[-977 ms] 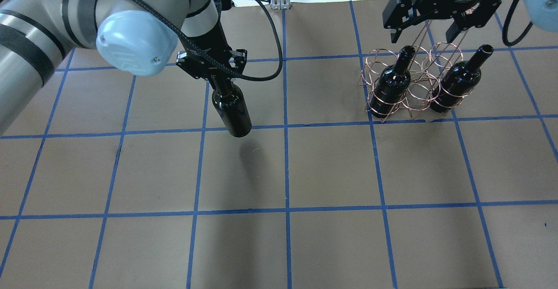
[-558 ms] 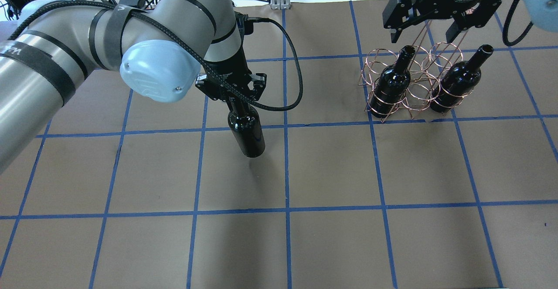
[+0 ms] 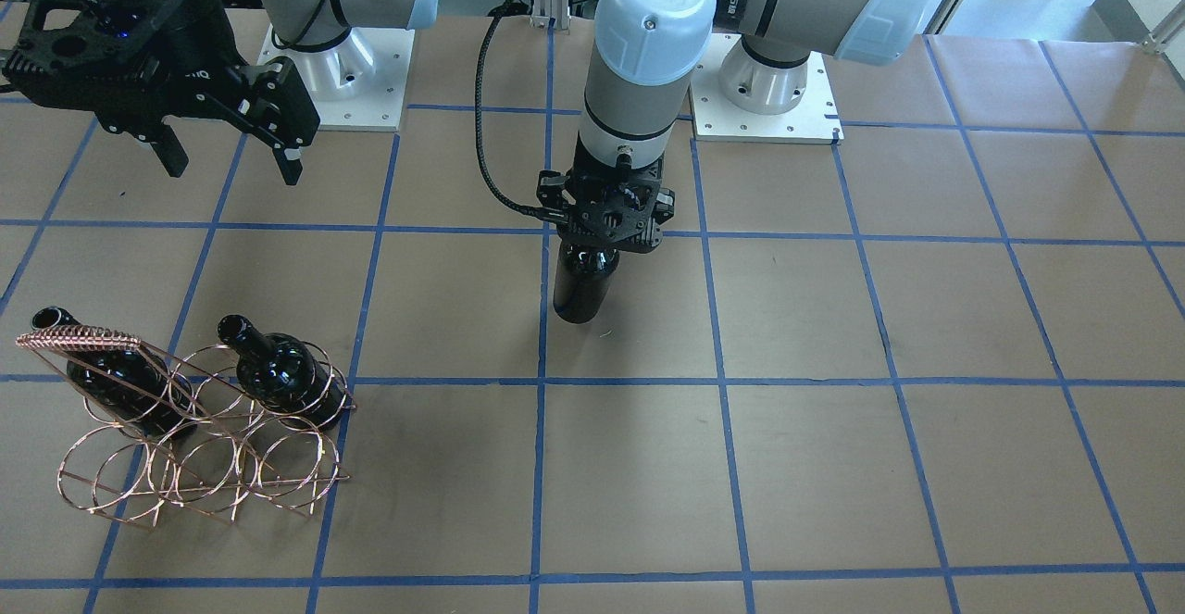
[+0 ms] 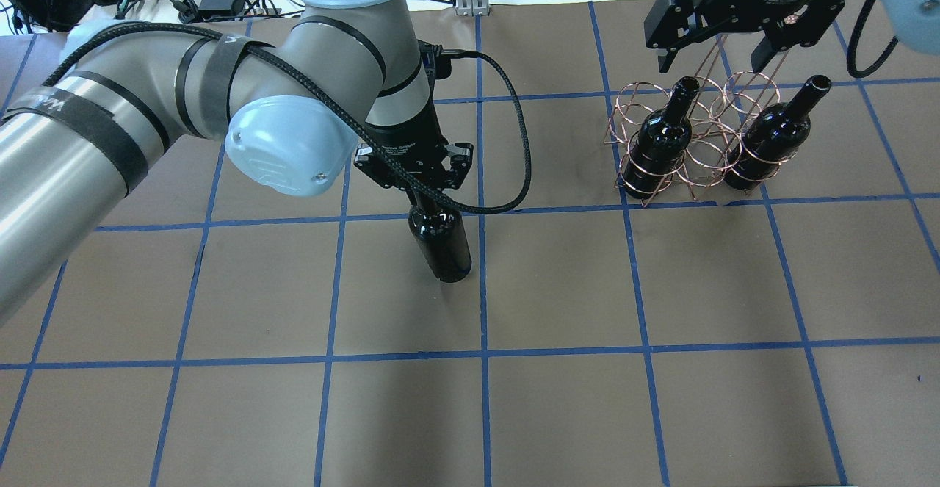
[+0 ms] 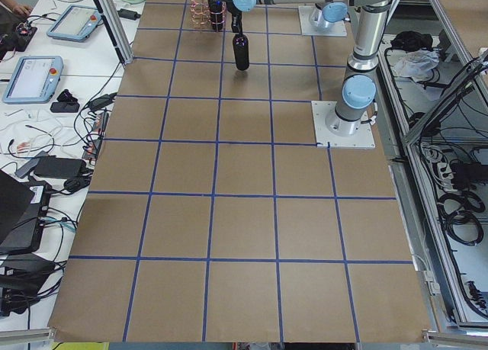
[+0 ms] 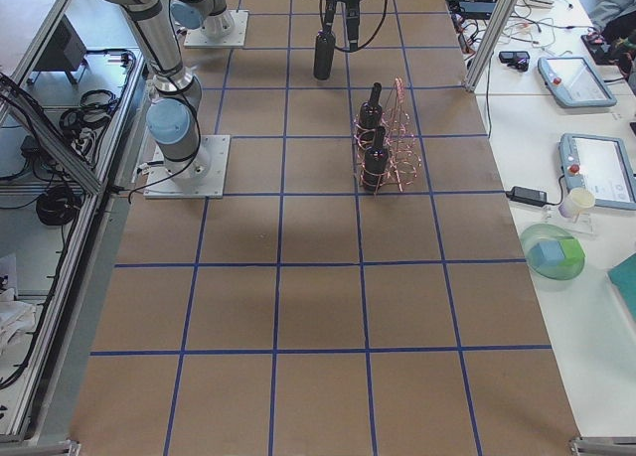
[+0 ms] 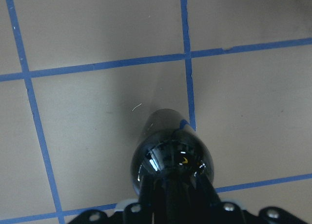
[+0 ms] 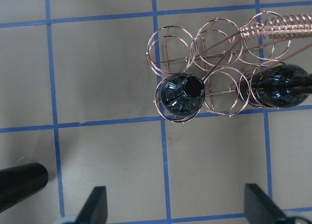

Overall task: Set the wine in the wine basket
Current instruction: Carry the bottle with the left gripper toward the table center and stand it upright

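- The step in hand, I think, is setting the wine (image 4: 441, 244) down on the tabletop, short of the wine basket (image 4: 706, 150); the two are well apart, so there is a long way to go.
- The left end effector (image 4: 424, 199) is closed tight on the neck of the wine; the bottle hangs straight down from it, near the middle of the tabletop (image 4: 558, 413); it looks lifted a little off the brown paper, but I cannot be sure.
- To put it in the basket later, lift the wine high enough that its bottom goes over the top of the thin wires; move slowly so it does not swing; hold it straight.
- Pick a free ring; the right wrist view shows two rows of three rings; the two other bottles (image 4: 661, 142) sit in the end rings of one row; the ring between them and the whole other row are free.
- The right end effector (image 4: 716, 61) hangs above the wine basket, spread wide and holding nothing; the arms could bump, so come in with care.
- Lower the wine straight down into the ring and let go only when it rests; the wire is light and could tip or slide.
- The wine is a shiny, almost black glass bottle with a short neck; I see no label; its smooth glass could slip, so the grip must be firm.
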Robot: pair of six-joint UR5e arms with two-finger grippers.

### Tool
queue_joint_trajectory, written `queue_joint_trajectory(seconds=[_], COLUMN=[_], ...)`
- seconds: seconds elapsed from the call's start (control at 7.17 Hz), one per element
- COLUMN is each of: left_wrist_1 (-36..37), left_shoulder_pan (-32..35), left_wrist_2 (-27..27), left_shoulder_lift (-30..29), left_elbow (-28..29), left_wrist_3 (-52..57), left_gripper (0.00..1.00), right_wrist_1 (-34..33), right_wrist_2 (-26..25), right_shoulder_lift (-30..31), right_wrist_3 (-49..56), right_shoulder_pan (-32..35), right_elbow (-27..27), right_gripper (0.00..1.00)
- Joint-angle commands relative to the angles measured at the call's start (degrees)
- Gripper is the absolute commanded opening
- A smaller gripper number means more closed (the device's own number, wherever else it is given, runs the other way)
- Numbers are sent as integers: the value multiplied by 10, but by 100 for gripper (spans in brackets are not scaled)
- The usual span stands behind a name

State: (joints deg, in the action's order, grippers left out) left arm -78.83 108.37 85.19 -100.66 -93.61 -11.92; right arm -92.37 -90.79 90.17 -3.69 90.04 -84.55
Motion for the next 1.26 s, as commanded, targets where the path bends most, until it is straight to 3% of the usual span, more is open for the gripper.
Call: queue_joint_trajectory(seconds=[0.0,1.12], left_wrist_1=[16,26], left_shoulder_pan=[10,26], left_wrist_2=[3,31], left_shoulder_lift=[0,-4], left_elbow=[-3,-12], left_wrist_3=[0,1], left_gripper=[0,0], right_wrist_1=[0,0], right_wrist_2=[1,0], right_shoulder_lift=[0,0], right_wrist_3=[0,0], right_shoulder_pan=[0,0], right_elbow=[0,0], right_gripper=[100,100])
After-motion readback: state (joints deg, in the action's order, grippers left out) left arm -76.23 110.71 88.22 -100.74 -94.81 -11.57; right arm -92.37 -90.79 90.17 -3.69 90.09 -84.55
